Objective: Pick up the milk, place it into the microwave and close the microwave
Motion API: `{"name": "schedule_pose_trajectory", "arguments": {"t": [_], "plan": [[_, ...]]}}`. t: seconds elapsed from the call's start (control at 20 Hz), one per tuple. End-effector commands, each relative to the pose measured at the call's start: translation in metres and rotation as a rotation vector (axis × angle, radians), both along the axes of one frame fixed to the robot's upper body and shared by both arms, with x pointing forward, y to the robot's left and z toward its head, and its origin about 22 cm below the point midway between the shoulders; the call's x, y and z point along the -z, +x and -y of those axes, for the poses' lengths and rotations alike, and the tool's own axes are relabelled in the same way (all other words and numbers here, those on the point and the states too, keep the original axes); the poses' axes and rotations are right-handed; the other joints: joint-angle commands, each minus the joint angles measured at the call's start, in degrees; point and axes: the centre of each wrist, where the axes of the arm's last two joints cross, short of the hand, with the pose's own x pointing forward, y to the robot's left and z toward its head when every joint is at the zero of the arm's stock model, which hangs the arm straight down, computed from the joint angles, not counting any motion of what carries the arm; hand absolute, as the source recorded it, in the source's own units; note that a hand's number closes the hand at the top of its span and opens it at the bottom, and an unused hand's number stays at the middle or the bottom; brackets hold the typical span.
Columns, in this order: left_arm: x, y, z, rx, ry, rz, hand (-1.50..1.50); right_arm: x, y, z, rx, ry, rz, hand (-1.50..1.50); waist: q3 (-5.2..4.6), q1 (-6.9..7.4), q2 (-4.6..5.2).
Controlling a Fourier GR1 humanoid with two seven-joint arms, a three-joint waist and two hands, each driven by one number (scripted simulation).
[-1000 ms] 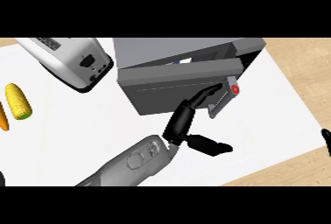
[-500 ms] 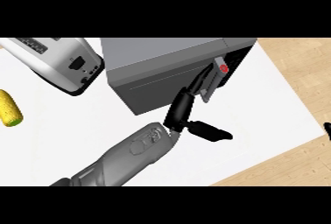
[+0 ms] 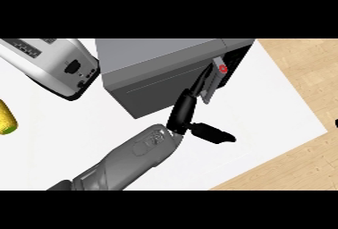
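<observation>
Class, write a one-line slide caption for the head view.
Left hand presses straight fingers on the microwave door, with toaster and corn on the white counter.

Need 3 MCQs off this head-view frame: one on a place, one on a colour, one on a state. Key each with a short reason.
1. Where does the toaster stand relative to the microwave?
A) to its left
B) on top of it
C) to its right

2. What colour is the corn at the view's left edge?
A) red
B) yellow
C) blue

3. How is the left hand?
A) curled round the corn
B) lying flat on the toaster
C) fingers straight, at the microwave's front

Key:
1 A: the toaster sits on the counter left of the grey microwave.
2 B: the cob is plainly yellow.
3 C: the black fingers run straight up along the microwave's front, and the thumb sticks out to the side.
</observation>
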Motion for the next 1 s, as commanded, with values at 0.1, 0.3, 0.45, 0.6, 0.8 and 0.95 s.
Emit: {"name": "schedule_pose_trajectory", "arguments": {"t": [0.1, 0.3, 0.45, 0.6, 0.8, 0.95], "plan": [[-0.014, 0.011, 0.006, -0.025, -0.025, 0.004, -1.50, -0.010, 0.005, 0.005, -0.001, -0.003, 0.013, -1.50, 0.04, -1.33, 0.15], [-0.011, 0.013, 0.005, -0.033, -0.028, 0.014, -1.50, -0.010, 0.006, 0.007, -0.001, 0.000, 0.002, -1.50, 0.07, -1.58, 0.28], [-0.008, 0.013, 0.005, -0.040, -0.026, 0.015, -1.50, -0.014, 0.007, 0.009, -0.015, -0.010, 0.001, -1.50, 0.07, -2.17, 0.36], [-0.008, 0.014, 0.004, -0.044, -0.031, 0.018, -1.50, -0.018, 0.009, 0.013, -0.011, -0.015, 0.004, -1.50, 0.10, -1.98, 0.38], [-0.008, 0.015, 0.005, -0.048, -0.030, 0.019, -1.50, -0.021, 0.010, 0.014, -0.026, -0.018, -0.004, -1.50, 0.13, -2.45, 0.29], [-0.008, 0.016, 0.006, -0.046, -0.035, 0.025, -1.50, -0.020, 0.011, 0.012, -0.038, -0.022, -0.018, -1.50, 0.11, -2.48, 0.31]]}}
